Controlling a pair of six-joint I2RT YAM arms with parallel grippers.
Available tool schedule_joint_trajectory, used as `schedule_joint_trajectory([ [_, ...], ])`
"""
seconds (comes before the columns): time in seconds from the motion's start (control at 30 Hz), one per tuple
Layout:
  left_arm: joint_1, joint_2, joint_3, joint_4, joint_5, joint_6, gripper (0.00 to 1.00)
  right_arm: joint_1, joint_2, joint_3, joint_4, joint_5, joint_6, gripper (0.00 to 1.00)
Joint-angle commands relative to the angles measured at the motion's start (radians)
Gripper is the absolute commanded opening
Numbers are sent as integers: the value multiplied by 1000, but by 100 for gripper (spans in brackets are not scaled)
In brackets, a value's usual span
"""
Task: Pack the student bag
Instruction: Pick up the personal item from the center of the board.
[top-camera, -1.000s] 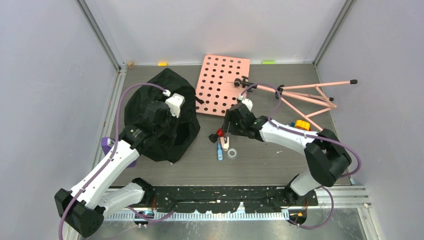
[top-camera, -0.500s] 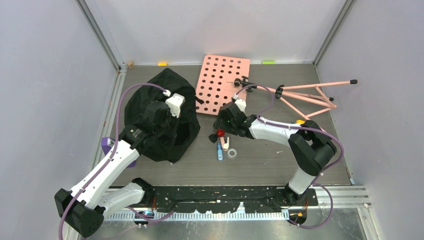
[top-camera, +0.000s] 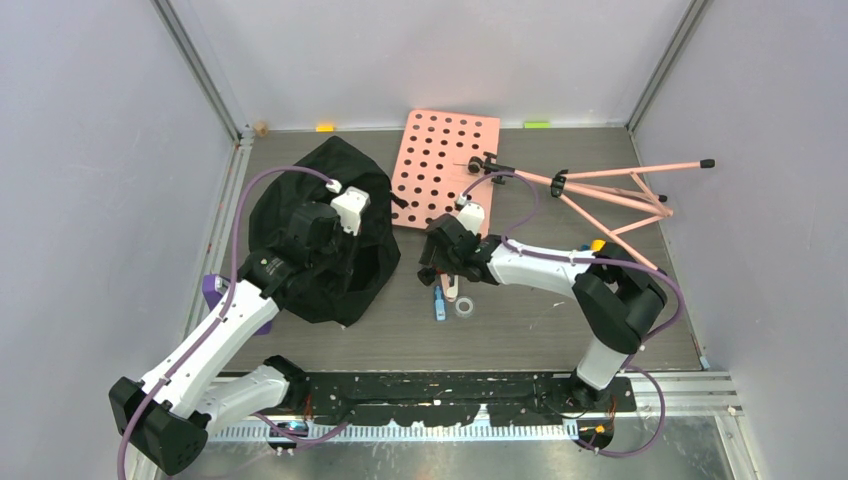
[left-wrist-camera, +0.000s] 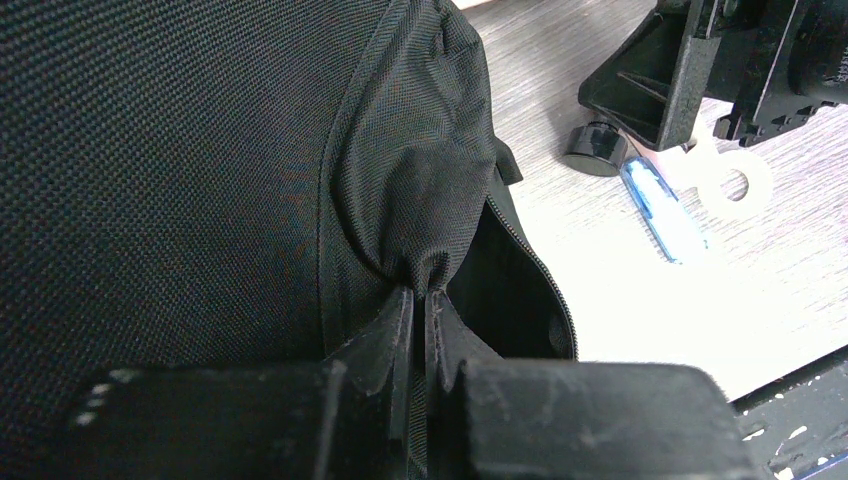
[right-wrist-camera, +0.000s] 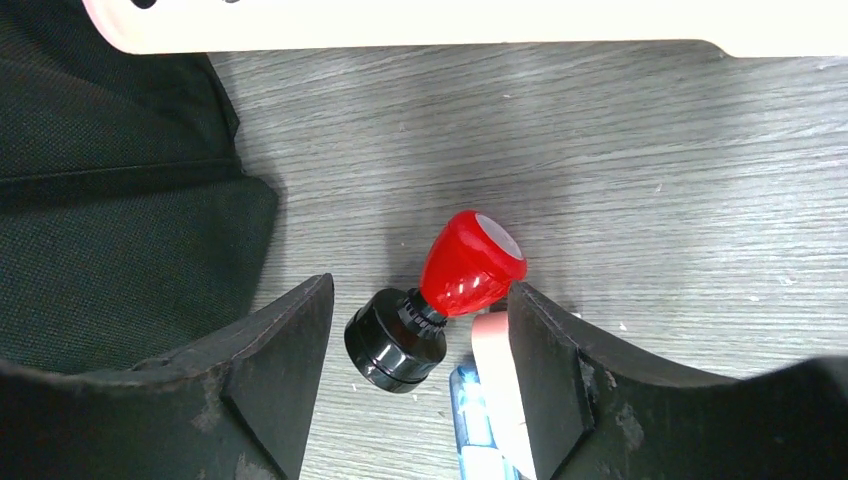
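The left gripper (left-wrist-camera: 421, 300) is clamped on a fold of the student bag (left-wrist-camera: 200, 150), which lies on the left side of the table (top-camera: 560, 330). Its zipper gapes, and the inside is too dark to read. The right gripper (right-wrist-camera: 420, 300) stands wide, straddling a red-capped knob (right-wrist-camera: 470, 265), seen clearly only from its wrist. A pink pegboard (top-camera: 445, 165) lies just behind.

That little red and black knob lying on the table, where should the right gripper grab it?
Probably the black base: it looks ribbed and straight-sided, while the red top tapers and looks glossy. It lies on its side, so come down from above, jaws across its width, much as the open right gripper straddles it.
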Motion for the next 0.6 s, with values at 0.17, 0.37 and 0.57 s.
schedule_joint_trajectory([
  [0.17,2,-24,0,24,10,2,0,4,56,67,-10,25,46,68],
  [0.37,2,-27,-2,23,9,3,0,5,92,85,24,18,53,61],
  [0.57,2,-29,-2,23,8,4,0,5,162,145,11,18,13,59],
])
